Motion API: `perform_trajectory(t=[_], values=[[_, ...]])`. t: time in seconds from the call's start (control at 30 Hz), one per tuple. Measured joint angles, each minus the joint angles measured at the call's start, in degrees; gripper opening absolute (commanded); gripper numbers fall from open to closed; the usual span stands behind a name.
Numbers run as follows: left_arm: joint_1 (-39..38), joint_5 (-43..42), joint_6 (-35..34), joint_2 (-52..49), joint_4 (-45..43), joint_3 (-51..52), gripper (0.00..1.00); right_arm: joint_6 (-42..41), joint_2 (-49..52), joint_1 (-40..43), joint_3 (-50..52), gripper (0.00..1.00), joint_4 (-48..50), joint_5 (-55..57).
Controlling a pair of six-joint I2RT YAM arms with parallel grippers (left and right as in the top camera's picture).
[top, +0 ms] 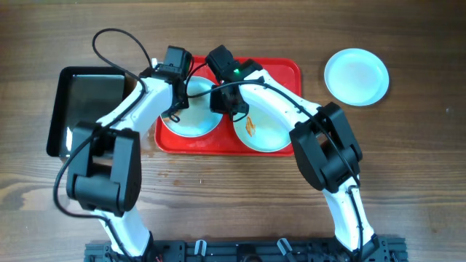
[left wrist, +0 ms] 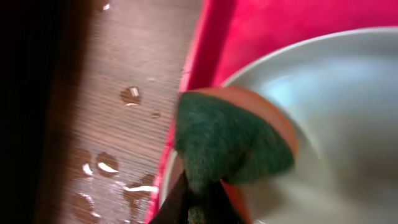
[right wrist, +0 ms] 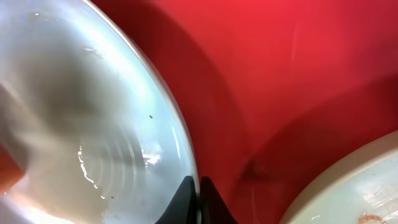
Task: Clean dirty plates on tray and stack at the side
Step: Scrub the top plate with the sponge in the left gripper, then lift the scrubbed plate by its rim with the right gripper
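Observation:
The red tray [top: 280, 69] holds two plates. The left plate [top: 196, 125] is wet; the right plate [top: 271, 131] carries an orange smear. A third plate [top: 356, 76] lies on the table to the right of the tray. My left gripper [top: 177, 98] is shut on a green and orange sponge [left wrist: 230, 137], which rests on the left plate [left wrist: 348, 124] near its rim. My right gripper [right wrist: 198, 186] is shut on the rim of that same plate [right wrist: 93, 124], and shows in the overhead view [top: 224, 98]. The smeared plate's edge [right wrist: 360, 193] lies at the lower right.
A glossy black tray [top: 87, 102] lies left of the red tray. Water drops [left wrist: 130, 94] dot the wooden table beside the red tray's rim [left wrist: 193, 68]. The two arms come close together over the red tray.

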State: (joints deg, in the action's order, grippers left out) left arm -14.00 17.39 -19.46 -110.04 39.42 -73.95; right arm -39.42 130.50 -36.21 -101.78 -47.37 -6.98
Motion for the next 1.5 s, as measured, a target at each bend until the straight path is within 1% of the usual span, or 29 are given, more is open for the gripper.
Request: perform_trajectory(t=[0.13,0.23,0.33,0.43,0.5,0.6,0.73,0.77,0.83,0.9,1.0,1.1,1.13,1.2,1.27,1.37,1.43,1.5], values=[[0.0,-11.9,-0.2,3.6,-3.0,-0.7,0.04,0.0,0.0,0.0,0.0,0.04,-0.2,0.0],[0.0,-17.0,-0.4,3.3,-3.2,-0.9,0.04,0.0,0.0,0.0,0.0,0.04,-0.2,0.0],[0.0,-19.3,-1.1,1.0,-3.5,-0.9,0.04,0.0,0.0,0.0,0.0,0.04,-0.2,0.0],[0.0,-21.1,-1.7,-3.4,-6.2,-0.9,0.04,0.0,0.0,0.0,0.0,0.04,-0.2,0.1],[0.1,-22.6,-1.8,-4.5,-7.4,-1.3,0.04,0.0,0.0,0.1,0.1,0.04,-0.3,1.1],[0.1,-21.8,-1.9,-5.3,-6.1,-2.3,0.04,0.0,0.0,0.3,0.1,0.04,-0.3,1.1],[-0.1,-10.7,-3.1,-5.3,1.6,-3.5,0.04,0.0,0.0,-0.2,0.1,0.04,-0.2,0.1],[0.2,-5.7,-3.8,-5.3,3.7,-3.5,0.04,0.0,0.0,-0.3,0.1,0.04,-0.2,-0.1],[0.9,-0.6,-4.0,-5.4,5.4,-3.5,0.04,0.1,0.0,-0.3,0.1,0.04,-0.2,-0.1],[1.4,1.4,-4.0,-5.4,6.1,-3.4,0.04,0.0,0.0,-0.3,0.1,0.04,-0.1,-0.1],[1.3,2.3,-4.0,-5.0,7.1,-3.5,0.04,0.0,0.0,-0.3,0.1,0.04,0.0,-0.1],[1.4,4.0,-4.1,-2.6,8.2,-3.4,0.04,0.0,0.0,-0.4,0.1,0.04,-0.1,0.0],[1.7,5.1,-4.3,0.1,9.2,-3.4,0.04,-0.1,0.0,-0.3,0.1,0.04,-0.4,0.3],[2.6,5.0,-4.4,4.5,9.9,-3.4,0.04,-0.3,0.0,-0.1,0.1,0.04,-0.4,0.8],[2.9,3.1,-4.5,8.5,10.6,-3.4,0.04,-0.2,0.0,0.0,0.1,0.04,-0.4,1.1],[2.9,-3.3,-4.5,12.1,11.7,-3.4,0.04,0.4,0.0,0.3,-0.3,0.04,-0.4,1.8],[2.9,-7.9,-4.8,12.3,12.6,-3.4,0.04,2.1,-0.2,1.3,-1.9,0.04,-0.7,3.7],[2.9,-12.5,-4.9,12.3,13.4,-3.4,0.04,4.7,-2.7,2.6,-2.5,0.04,-0.8,7.3]])
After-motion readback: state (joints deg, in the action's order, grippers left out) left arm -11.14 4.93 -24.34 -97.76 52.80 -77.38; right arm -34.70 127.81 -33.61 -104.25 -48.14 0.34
